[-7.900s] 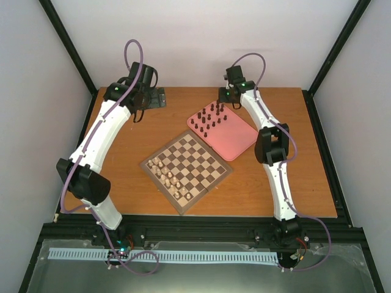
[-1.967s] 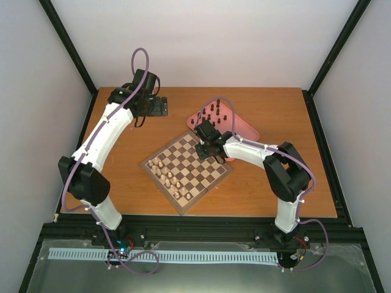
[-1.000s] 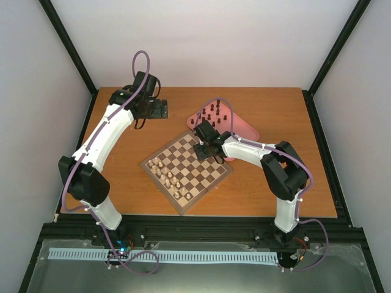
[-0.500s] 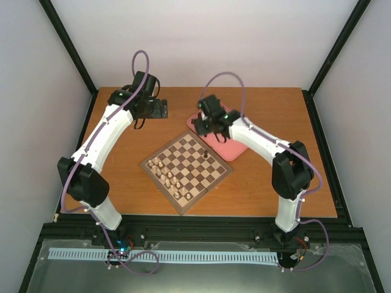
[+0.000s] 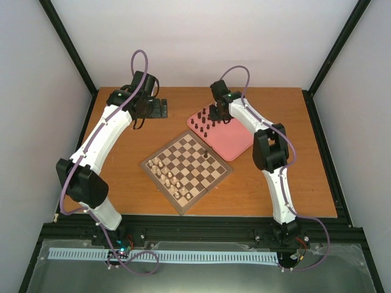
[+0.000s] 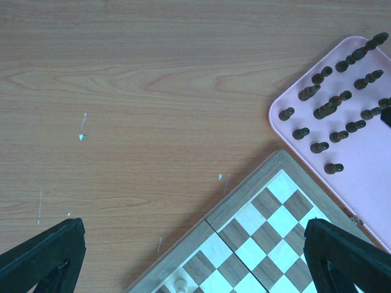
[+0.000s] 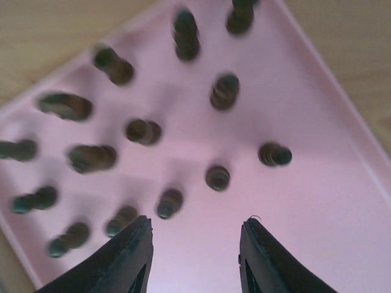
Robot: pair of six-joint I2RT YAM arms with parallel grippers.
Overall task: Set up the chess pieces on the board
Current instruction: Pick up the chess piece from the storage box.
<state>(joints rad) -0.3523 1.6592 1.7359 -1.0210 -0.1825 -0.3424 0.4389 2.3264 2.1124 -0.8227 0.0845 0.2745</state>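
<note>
Top external view showed the left gripper (image 5: 145, 105) at the far left of the table (image 5: 293, 171), fingers spread wide and holding nothing, well apart from the work; the board (image 5: 200, 175) lay mid-table, pale chessmen (image 5: 168, 177) along its left side and one dark chessman (image 5: 207, 154) standing near its right edge; further right, the other chess pieces (image 5: 206, 124) stood upright on the pink tray (image 5: 232, 141); the right gripper (image 7: 195, 256) hung directly over them, fingers apart and empty, plainly the nearer arm; the closest piece (image 7: 218, 177) stood just ahead of the gap between the fingers, long axis pointing up at the camera; neighbours crowded its left, while bare tray lay open to the right.
</note>
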